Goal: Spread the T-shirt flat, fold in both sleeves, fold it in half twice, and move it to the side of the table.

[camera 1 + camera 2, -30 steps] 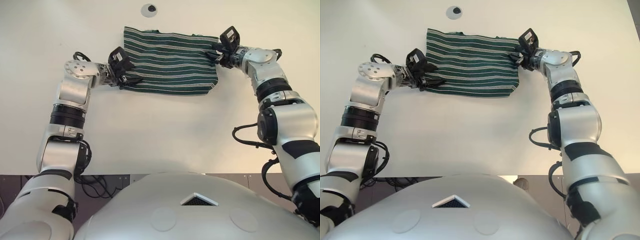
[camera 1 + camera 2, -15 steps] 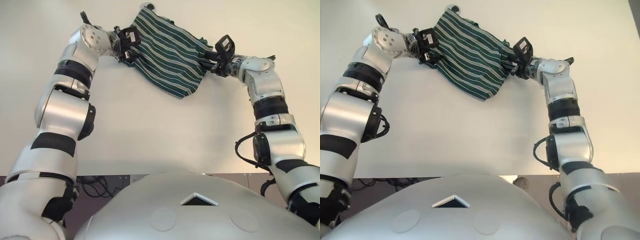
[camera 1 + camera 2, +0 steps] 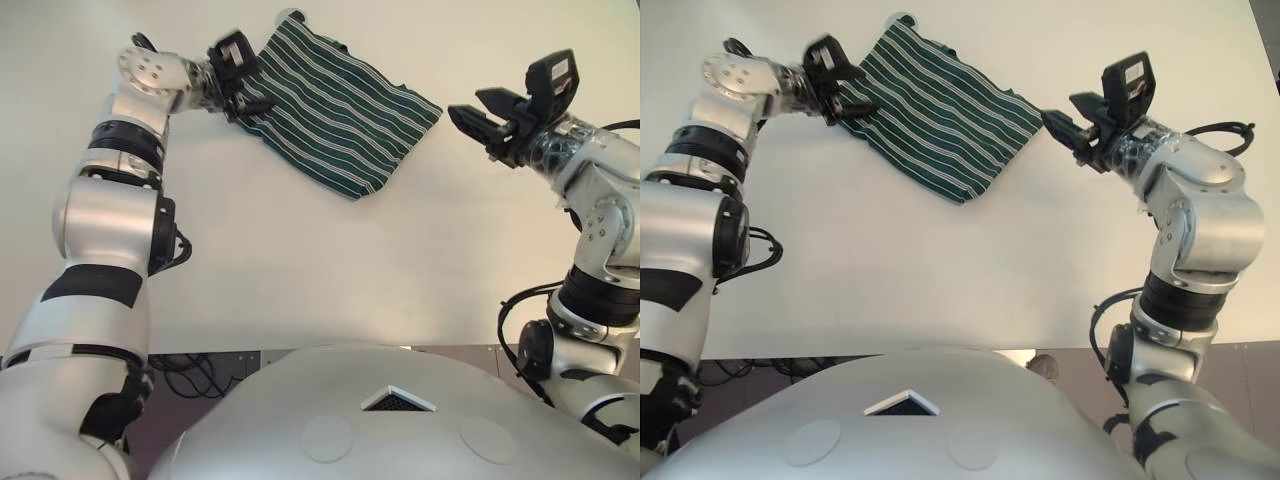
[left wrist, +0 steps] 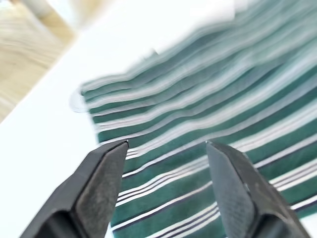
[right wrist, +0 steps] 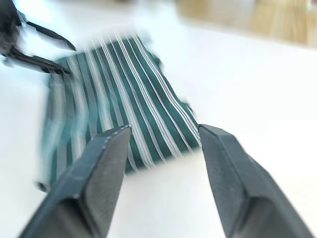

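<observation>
1. While the white counter (image 3: 320,260) stretched away from the robot, the right pincer (image 3: 466,103) hung above it on the right. Its jaws were wide, it held nothing, and it was well apart from the cloth.
2. Further out lay the T-shirt (image 3: 340,110), green with pale stripes and already a compact folded rectangle. It sat skewed on the far middle part of the counter, its nearest corner pointing back toward the robot.
3. At the shirt's left edge sat the left pincer (image 3: 255,104). The wrist view had its fingers (image 4: 99,188) spread wide over the stripes, gripping nothing.
4. My read: the folds were done, the shirt was being turned on the counter, and the last step, the move to the side, was still to come. The next move called for lifting the left pincer straight off, so no layer got dragged open.
5. At the shirt's far corner peeped a small pale round thing (image 3: 291,13), too hidden to name. I judged it no obstacle.
</observation>
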`<action>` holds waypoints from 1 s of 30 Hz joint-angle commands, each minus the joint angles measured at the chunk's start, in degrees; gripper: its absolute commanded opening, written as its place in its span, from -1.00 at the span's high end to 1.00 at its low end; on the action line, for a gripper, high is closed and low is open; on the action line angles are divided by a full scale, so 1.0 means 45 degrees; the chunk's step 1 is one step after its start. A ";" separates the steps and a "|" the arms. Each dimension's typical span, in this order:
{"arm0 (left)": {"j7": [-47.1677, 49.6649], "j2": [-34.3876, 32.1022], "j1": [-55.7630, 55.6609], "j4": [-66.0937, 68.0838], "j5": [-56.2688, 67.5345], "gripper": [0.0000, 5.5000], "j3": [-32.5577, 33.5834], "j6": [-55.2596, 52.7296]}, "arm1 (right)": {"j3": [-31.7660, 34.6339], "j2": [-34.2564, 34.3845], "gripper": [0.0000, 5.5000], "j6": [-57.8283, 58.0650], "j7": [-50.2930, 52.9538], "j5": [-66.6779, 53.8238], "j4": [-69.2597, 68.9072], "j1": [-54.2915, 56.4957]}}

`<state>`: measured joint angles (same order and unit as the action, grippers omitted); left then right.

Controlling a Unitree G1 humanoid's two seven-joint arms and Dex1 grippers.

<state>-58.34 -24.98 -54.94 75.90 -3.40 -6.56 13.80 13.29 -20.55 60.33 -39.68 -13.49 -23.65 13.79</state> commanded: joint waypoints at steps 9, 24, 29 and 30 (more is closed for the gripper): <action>-0.1418 0.2971 0.2745 -0.5522 0.2541 -0.04 0.1168 -0.2820 | -0.1373 0.0048 0.03 -0.7381 0.1473 0.1159 0.7999 0.1809; 0.2918 0.2977 1.0104 -1.5376 0.1137 -0.04 -0.2607 -0.9649 | -0.1272 0.0100 0.03 -0.6502 0.2621 0.0526 0.5572 0.0466; 0.1947 0.1478 1.0402 -1.5731 0.1307 -0.04 -0.3165 -1.0124 | -0.1323 -0.0002 0.03 -0.6127 0.2892 0.0359 0.5088 0.0295; 0.1459 0.0930 1.0684 -1.6154 0.1419 -0.04 -0.3348 -1.0145 | -0.1318 -0.0062 0.03 -0.6079 0.2884 0.0333 0.5093 0.0311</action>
<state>-48.60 -15.06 -11.31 3.38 3.86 -19.34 -28.10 7.18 -20.76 31.89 -27.15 -11.33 0.11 15.44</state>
